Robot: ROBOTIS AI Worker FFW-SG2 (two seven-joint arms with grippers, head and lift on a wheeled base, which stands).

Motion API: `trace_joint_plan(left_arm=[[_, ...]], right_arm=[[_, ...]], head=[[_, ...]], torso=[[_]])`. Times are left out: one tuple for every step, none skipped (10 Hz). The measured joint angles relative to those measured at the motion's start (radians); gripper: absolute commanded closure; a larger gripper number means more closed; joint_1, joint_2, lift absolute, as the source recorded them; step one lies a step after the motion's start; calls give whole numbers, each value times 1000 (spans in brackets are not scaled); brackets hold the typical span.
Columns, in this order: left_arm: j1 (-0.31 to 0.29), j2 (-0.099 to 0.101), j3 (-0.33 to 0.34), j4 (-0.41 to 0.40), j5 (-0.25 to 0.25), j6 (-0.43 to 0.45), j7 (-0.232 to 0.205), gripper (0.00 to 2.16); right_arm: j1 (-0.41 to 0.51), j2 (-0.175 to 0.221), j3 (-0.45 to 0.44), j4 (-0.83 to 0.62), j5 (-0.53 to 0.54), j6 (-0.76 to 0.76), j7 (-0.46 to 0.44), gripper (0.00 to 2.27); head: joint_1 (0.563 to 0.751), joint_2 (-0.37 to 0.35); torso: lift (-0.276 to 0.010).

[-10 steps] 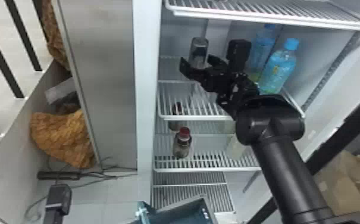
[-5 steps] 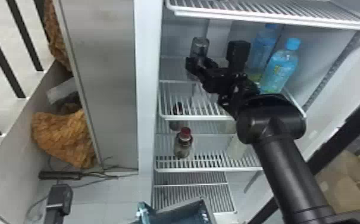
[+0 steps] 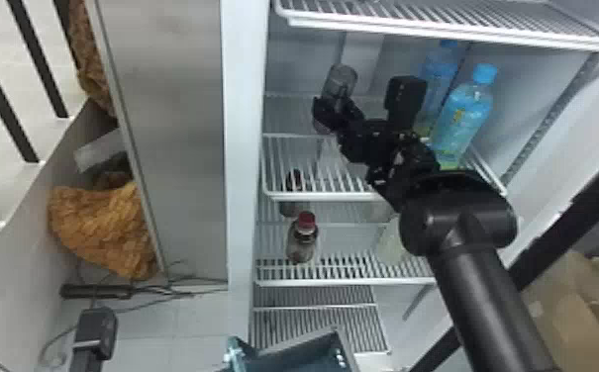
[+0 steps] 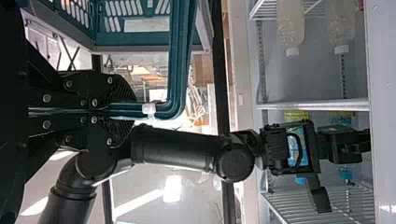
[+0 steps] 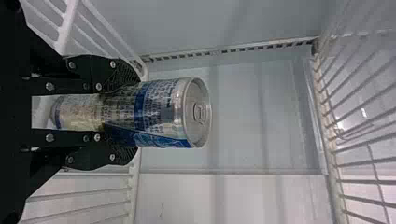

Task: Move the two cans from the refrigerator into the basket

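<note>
My right gripper (image 3: 336,111) is at a can (image 3: 341,83) on a middle shelf of the refrigerator (image 3: 243,148). In the right wrist view, both fingers of the right gripper (image 5: 123,110) press on opposite sides of the silver and blue can (image 5: 161,114), its lid beyond their tips. The left gripper (image 3: 94,334) is at the lower left, its fingertips hidden there; in the left wrist view the left gripper (image 4: 123,110) is shut on the rim bar of the teal basket (image 4: 180,51). The basket (image 3: 298,358) is low in the head view, before the refrigerator.
Two blue-capped bottles (image 3: 464,116) stand right of the can, close to the right wrist. A wire shelf (image 3: 441,29) hangs above. Below, a red-capped bottle (image 3: 303,240) stands on a lower shelf. The refrigerator's left side wall is near the can.
The right gripper's fingers, spread apart before the can a second ago, have come in around it and shut on it. The left arm and basket look unmoved.
</note>
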Motion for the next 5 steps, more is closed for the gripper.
trace_joint_plan(left_arm=[[1,0,0,0,0,0,0,1197],[2,0,0,0,0,0,0,1197],[2,-1,0,0,0,0,0,1197],[4,-2,0,0,0,0,0,1197],[4,-3,0,0,0,0,-1,1197]], right_arm=[[30,-6,-10,-48,-13,0,1,1208],[60,-11,-21,-97,-29,1,1,1208],[87,-15,-28,-141,-45,5,4,1208],[114,-19,-35,-180,-56,13,9,1208],[142,-22,-41,-218,-68,22,14,1208]], head=[[695,-173],[695,-180],[695,-183],[695,-185],[695,-186]], torso=[[-35],[-35],[-35],[-35],[-35]])
